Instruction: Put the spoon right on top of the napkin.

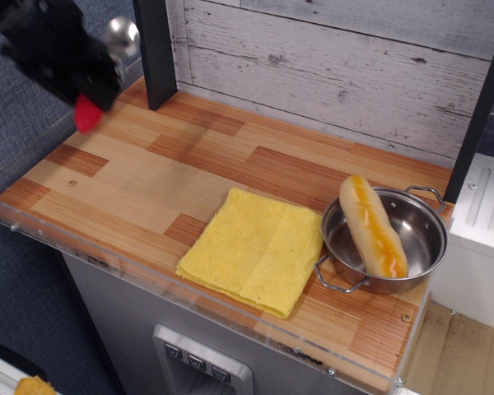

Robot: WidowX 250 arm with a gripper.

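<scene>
My black gripper [89, 78] is at the top left, blurred by motion, well above the counter. It is shut on the spoon [103, 74]: the shiny metal bowl sticks out at the upper right and the red handle end shows at the lower left. The yellow terry napkin [253, 249] lies flat near the counter's front edge, far to the right of and below the gripper, with nothing on it.
A steel pot [420, 239] holding a bread roll [372, 226] stands at the right, touching the napkin's corner. A black post [155, 49] rises just right of the gripper. A clear plastic lip [148, 276] runs along the wooden counter's front.
</scene>
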